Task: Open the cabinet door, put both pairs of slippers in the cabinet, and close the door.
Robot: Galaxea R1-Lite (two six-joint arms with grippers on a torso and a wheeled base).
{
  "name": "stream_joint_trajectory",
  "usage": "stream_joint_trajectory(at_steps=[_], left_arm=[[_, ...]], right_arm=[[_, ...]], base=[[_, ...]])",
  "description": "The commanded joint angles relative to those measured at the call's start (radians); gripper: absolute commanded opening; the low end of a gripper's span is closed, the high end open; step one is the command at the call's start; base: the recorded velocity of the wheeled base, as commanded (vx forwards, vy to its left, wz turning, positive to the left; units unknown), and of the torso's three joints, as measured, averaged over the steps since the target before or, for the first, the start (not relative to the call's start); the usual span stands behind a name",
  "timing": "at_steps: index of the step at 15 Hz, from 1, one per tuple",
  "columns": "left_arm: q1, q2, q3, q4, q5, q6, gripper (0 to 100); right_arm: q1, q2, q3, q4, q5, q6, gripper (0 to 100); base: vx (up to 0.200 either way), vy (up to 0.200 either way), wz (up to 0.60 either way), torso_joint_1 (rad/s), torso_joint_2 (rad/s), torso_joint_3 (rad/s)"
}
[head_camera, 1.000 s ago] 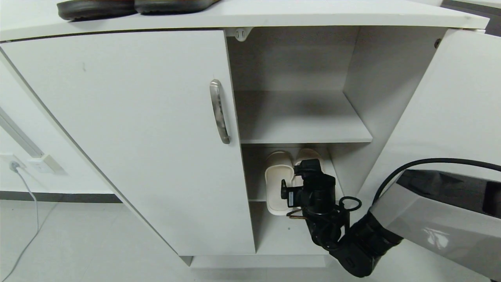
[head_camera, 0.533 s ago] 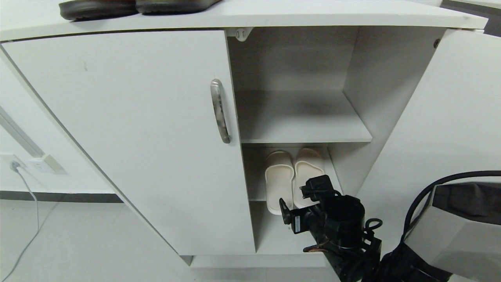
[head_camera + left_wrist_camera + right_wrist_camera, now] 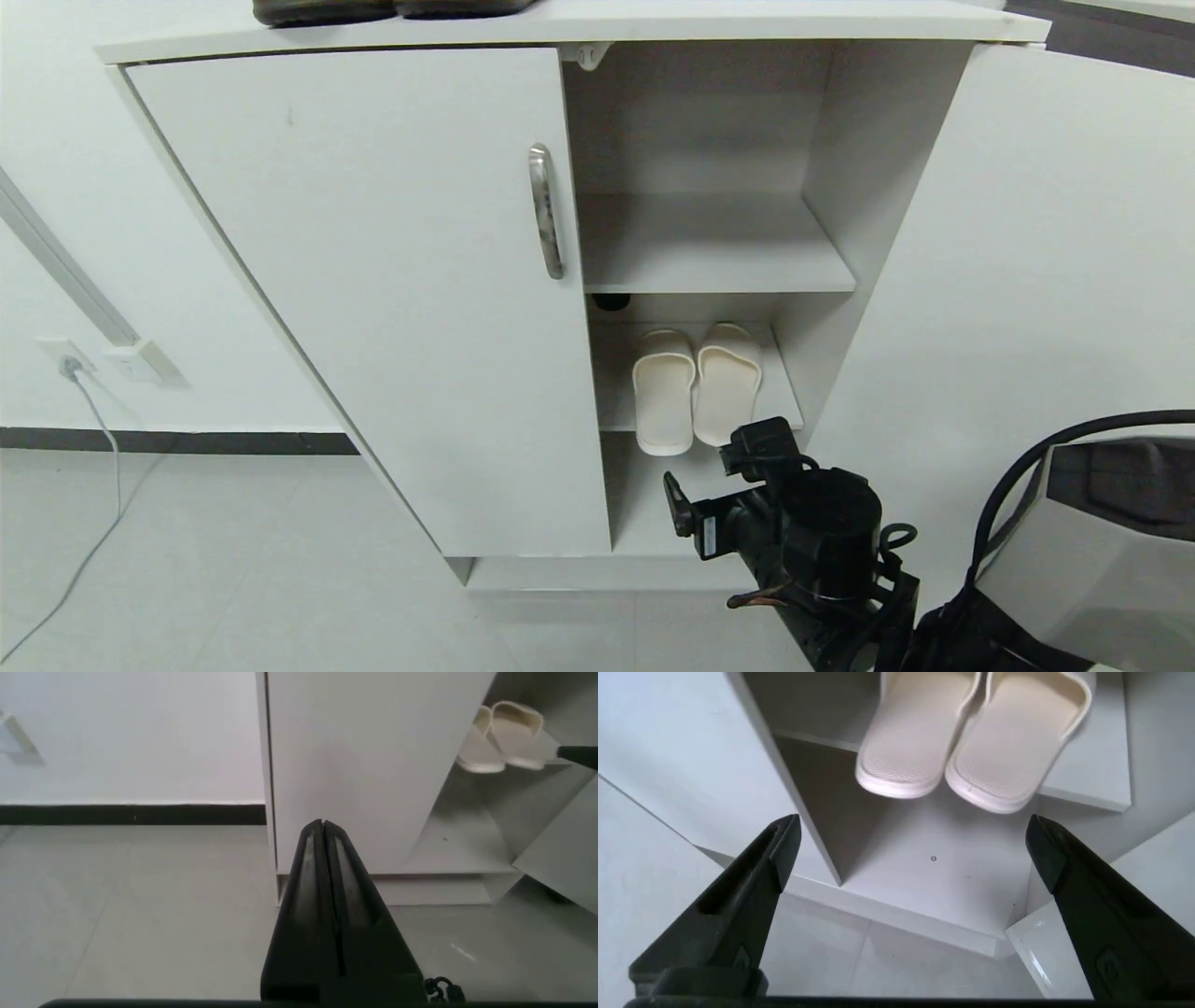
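A pair of white slippers (image 3: 695,385) lies side by side on the lower shelf (image 3: 614,397) of the white cabinet, heels hanging a little over its front edge. The right door (image 3: 1027,280) stands wide open; the left door (image 3: 373,280) with its metal handle (image 3: 546,210) is closed. A dark pair of slippers (image 3: 317,10) rests on the cabinet top. My right gripper (image 3: 719,471) hangs open in front of the cabinet's bottom compartment, below the white slippers (image 3: 971,728) and apart from them. My left gripper (image 3: 320,831) is shut on nothing, low over the floor before the closed door (image 3: 374,756).
The upper shelf (image 3: 709,243) is bare, as is the cabinet floor (image 3: 644,513). A wall socket (image 3: 140,359) and a plugged cable (image 3: 93,411) sit at the left, above grey floor tiles (image 3: 233,579).
My right gripper has drawn back out of the cabinet, away from the white slippers, which stay on the shelf. The head view has shifted, showing the cabinet farther off.
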Motion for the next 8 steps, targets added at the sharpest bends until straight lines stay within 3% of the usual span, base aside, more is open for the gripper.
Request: stream_joint_trajectory(at_steps=[1, 8], left_arm=[[0.0, 0.001, 0.0, 0.0, 0.0, 0.0, 0], [0.0, 0.001, 0.0, 0.0, -0.001, 0.001, 0]], right_arm=[[-0.001, 0.002, 0.01, -0.01, 0.0, -0.002, 100], [-0.001, 0.002, 0.01, -0.011, 0.001, -0.002, 100]], base=[[0.0, 0.0, 0.0, 0.0, 0.0, 0.0], [0.0, 0.0, 0.0, 0.0, 0.0, 0.0]])
